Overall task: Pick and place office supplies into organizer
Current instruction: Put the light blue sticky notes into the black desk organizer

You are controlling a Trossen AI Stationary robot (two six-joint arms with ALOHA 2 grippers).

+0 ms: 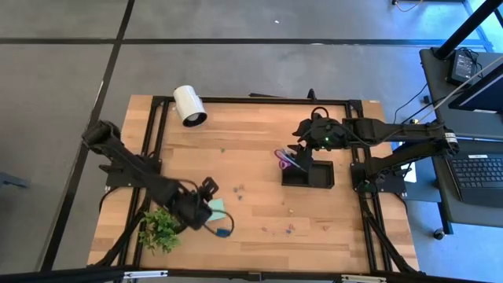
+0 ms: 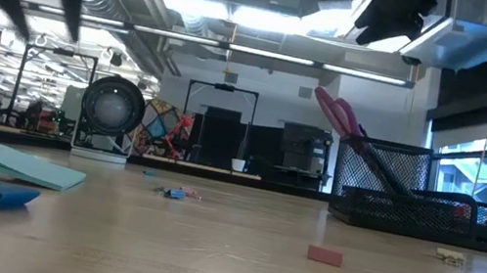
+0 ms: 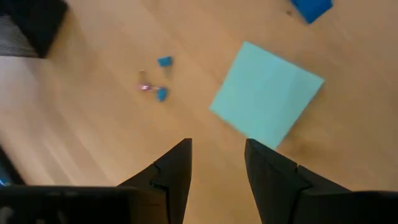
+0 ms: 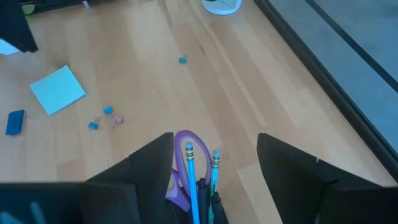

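Several supplies, the scissors (image 4: 181, 163) and pens (image 4: 190, 169), stand in the organizer (image 1: 308, 174) under the right gripper (image 4: 214, 163); notepad (image 3: 266, 102), blue block (image 4: 15, 122) and clips (image 3: 160, 78) lie on the surface below the left gripper (image 3: 217, 163); both fingers open, empty.

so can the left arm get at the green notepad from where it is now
Probably yes. The left gripper hovers open just short of the light green notepad, which lies flat on bare wood with nothing on it; only the blue block and tiny clips lie nearby, clear of the path.
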